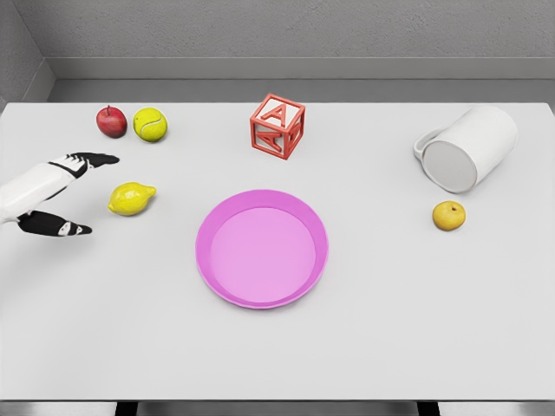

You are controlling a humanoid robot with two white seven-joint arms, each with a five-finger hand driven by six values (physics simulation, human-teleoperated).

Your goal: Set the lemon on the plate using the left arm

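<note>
Now, step in hand: the reach, by my reading; the lemon is not yet grasped and nothing lies on the plate.
Left hand [54, 195]: at the left edge of the table, fingers spread wide with thumb low and the others high, holding nothing; the gap between them faces the lemon.
Lemon [131, 198]: just beside the fingertips, apart from them, lying on the white table [390, 329] left of the plate; yellow, oval, with a small nub at its right end.
Next move: likely calls for the hand to slide right until the fruit sits between thumb and fingers, then to close on it.
Plate [261, 295]: pink, round, shallow-rimmed, near the table's middle, well to the right of the lemon.
Right hand: not in view.
</note>
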